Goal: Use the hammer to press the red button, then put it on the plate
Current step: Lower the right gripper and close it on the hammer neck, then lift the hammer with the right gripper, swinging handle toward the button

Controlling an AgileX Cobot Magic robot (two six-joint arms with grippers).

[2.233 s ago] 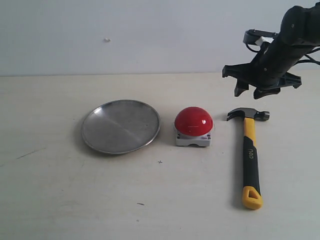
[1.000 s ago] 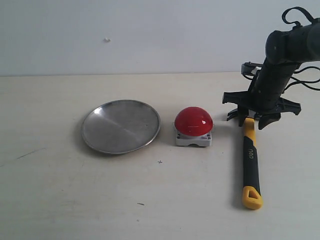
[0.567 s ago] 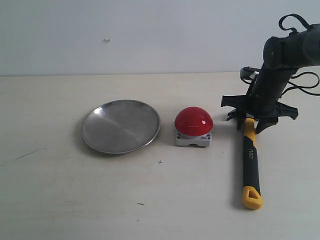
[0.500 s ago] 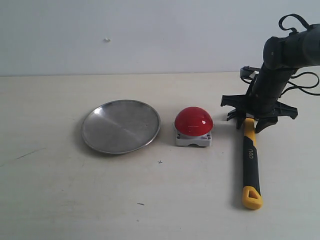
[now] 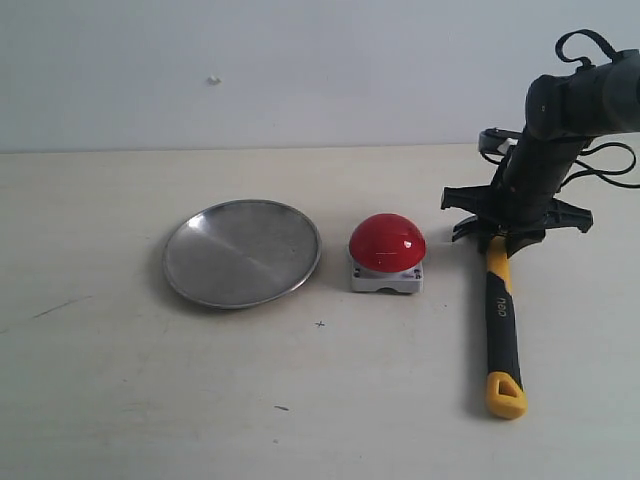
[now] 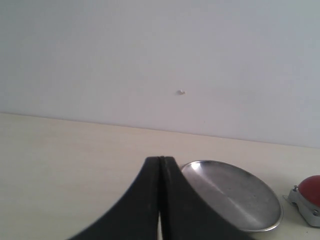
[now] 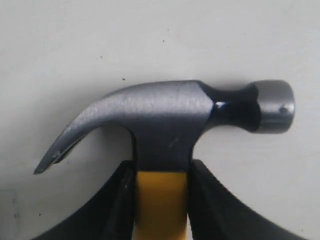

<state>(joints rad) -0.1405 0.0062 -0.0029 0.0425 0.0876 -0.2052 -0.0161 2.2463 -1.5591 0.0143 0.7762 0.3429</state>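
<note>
Right pincer (image 7: 161, 172): pinching hammer (image 7: 165, 115) on yellow handle just under dark head, one finger touching each side. Lying flat on surface (image 5: 330, 400), head beneath arm, looped yellow tip nearest camera. Just left of handle in exterior view, not touching: red button (image 5: 387, 243). Further left, near but apart: plate (image 5: 240, 252). Left pincer (image 6: 160, 165): pressed together, plate and button edge visible past it.

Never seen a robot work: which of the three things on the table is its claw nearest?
The hammer: the right gripper pinches its yellow neck below the head; the red button and plate sit apart, untouched.
</note>
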